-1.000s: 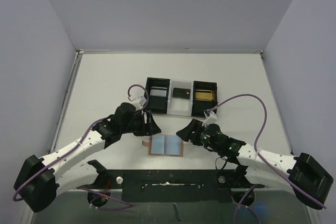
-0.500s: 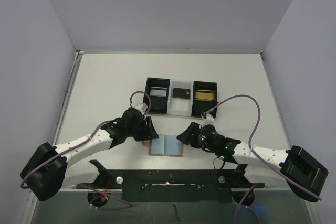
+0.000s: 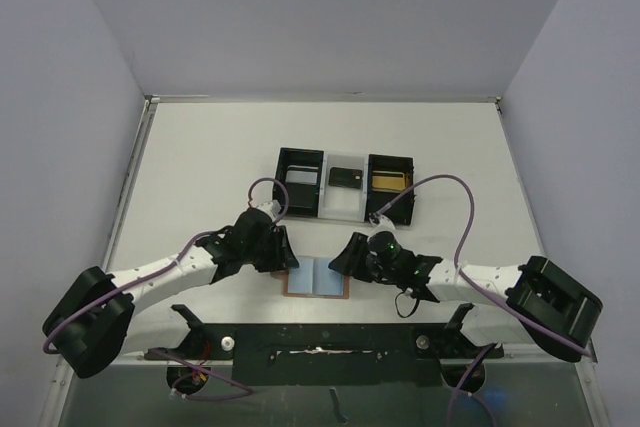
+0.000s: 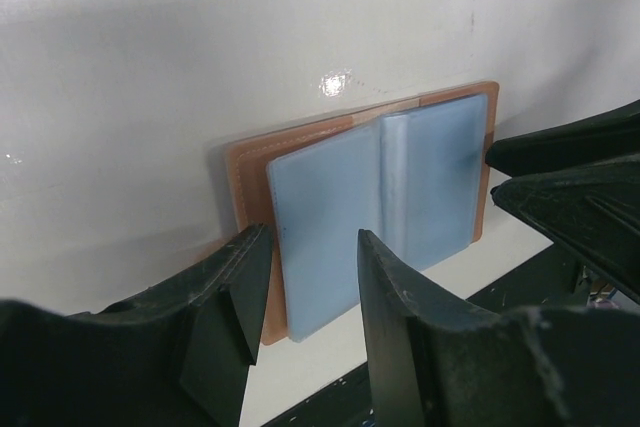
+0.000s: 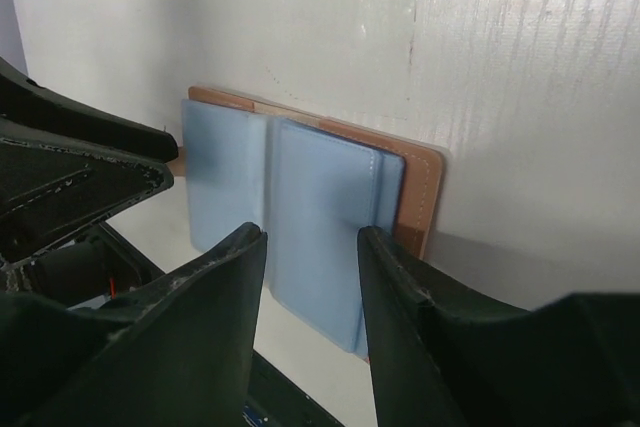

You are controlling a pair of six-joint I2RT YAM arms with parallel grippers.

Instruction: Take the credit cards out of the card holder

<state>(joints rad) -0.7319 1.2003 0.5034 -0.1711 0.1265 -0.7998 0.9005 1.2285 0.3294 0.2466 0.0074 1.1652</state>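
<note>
Flanking open card holder (image 3: 316, 277); left gripper (image 4: 312, 252) parted; right gripper (image 5: 312, 242) parted, nothing grasped

card holder (image 3: 316, 277) in front | tray (image 3: 280, 182) behind it | credit cards (image 3: 346, 177) in tray, one per compartment

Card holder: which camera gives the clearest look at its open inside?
Left wrist: the card holder lies spread open, both blue panels and tan border almost whole. Right wrist shows it too, but its own fingers cover the near edge. The top view shows it small.
</note>
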